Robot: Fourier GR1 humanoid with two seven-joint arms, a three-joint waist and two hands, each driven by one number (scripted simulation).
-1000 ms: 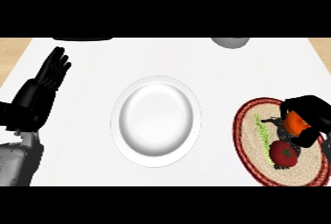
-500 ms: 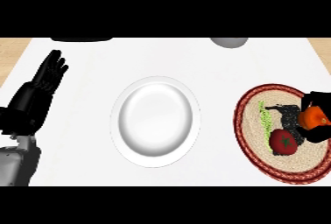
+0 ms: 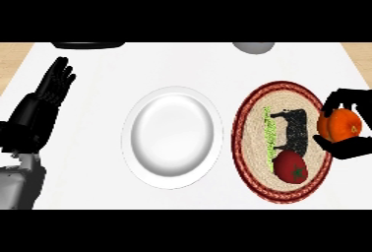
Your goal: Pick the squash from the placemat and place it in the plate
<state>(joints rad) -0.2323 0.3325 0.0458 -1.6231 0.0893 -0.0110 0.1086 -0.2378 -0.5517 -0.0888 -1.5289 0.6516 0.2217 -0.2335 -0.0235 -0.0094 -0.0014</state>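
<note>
The orange squash (image 3: 338,125) is in my right hand (image 3: 352,147), whose fingers and thumb curl round it over the right rim of the woven placemat (image 3: 251,106). A black animal is printed on the mat's middle, and the squash hangs above the mat. The white plate (image 3: 172,136) lies bare at the centre of the counter, to the left of the mat. My left hand (image 3: 44,106) rests open at the far left, fingers pointing up.
A red tomato (image 3: 291,166) lies on the placemat, which has green grass printed on it. A grey round object (image 3: 254,47) and a dark one (image 3: 87,45) sit at the counter's far edge.
My right hand has come up off the placemat with the squash and now shows higher. The placemat now shows a little closer to the plate. The left hand has not moved.
</note>
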